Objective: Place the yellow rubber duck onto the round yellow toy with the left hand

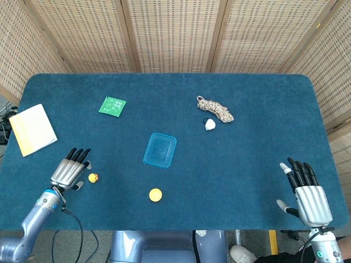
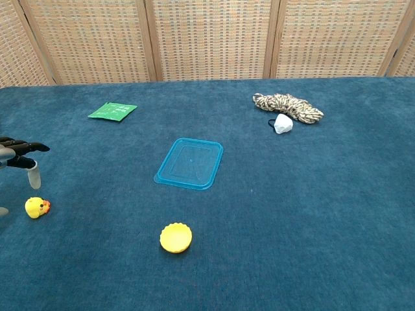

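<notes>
The yellow rubber duck (image 1: 93, 178) (image 2: 36, 207) sits on the blue table near the front left. My left hand (image 1: 71, 169) (image 2: 19, 159) hovers just left of the duck with fingers spread, holding nothing and not touching it. The round yellow toy (image 1: 156, 194) (image 2: 176, 237) lies to the duck's right, near the front edge. My right hand (image 1: 306, 189) is open at the front right corner, far from both, and shows only in the head view.
A clear blue lid (image 1: 160, 150) (image 2: 189, 163) lies mid-table behind the round toy. A green card (image 1: 112, 106) (image 2: 112, 110) is at the back left, a coiled rope (image 1: 215, 108) (image 2: 288, 106) with a white object (image 1: 210, 125) (image 2: 283, 123) at the back right. A pale yellow pad (image 1: 32, 129) lies at the left edge.
</notes>
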`<state>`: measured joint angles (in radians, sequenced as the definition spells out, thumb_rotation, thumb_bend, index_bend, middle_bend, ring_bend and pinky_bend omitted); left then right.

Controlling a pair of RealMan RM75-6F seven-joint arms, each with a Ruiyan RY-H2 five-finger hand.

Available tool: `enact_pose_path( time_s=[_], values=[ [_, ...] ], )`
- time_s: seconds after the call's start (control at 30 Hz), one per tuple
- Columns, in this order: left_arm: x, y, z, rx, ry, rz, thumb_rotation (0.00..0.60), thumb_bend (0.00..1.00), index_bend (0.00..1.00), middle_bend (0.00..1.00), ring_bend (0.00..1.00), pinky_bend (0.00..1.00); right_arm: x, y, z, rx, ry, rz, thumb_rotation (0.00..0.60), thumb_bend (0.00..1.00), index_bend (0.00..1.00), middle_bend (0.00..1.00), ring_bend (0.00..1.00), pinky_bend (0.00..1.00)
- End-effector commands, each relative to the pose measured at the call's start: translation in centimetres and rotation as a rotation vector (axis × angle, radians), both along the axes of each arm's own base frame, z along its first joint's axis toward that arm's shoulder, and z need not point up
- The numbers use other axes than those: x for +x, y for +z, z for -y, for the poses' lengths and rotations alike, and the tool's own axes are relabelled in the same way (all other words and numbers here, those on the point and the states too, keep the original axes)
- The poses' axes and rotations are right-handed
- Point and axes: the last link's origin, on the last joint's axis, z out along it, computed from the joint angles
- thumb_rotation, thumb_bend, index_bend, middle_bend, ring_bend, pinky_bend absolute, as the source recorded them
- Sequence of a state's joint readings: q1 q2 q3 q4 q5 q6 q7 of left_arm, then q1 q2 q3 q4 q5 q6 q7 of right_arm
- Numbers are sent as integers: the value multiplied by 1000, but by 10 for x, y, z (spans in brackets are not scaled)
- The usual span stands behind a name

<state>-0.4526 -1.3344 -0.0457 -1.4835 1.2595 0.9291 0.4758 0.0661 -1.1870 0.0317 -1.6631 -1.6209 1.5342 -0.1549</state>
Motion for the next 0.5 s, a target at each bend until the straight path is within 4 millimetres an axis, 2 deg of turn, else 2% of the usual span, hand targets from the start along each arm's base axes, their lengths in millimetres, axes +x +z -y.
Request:
enact_pose_path(
  time_s=[0.03, 0.5],
  values=[
    [1, -2, 0, -4, -2, -2, 600, 272, 368, 0, 0, 0, 0, 0, 0, 0, -1, 1, 600, 0, 94, 0, 0, 0],
    [10, -17, -3, -25, -20, -3, 600, 274, 394, 0, 0, 0, -1, 2, 1, -4, -5, 8, 600, 0, 94, 0, 0, 0]
  ],
)
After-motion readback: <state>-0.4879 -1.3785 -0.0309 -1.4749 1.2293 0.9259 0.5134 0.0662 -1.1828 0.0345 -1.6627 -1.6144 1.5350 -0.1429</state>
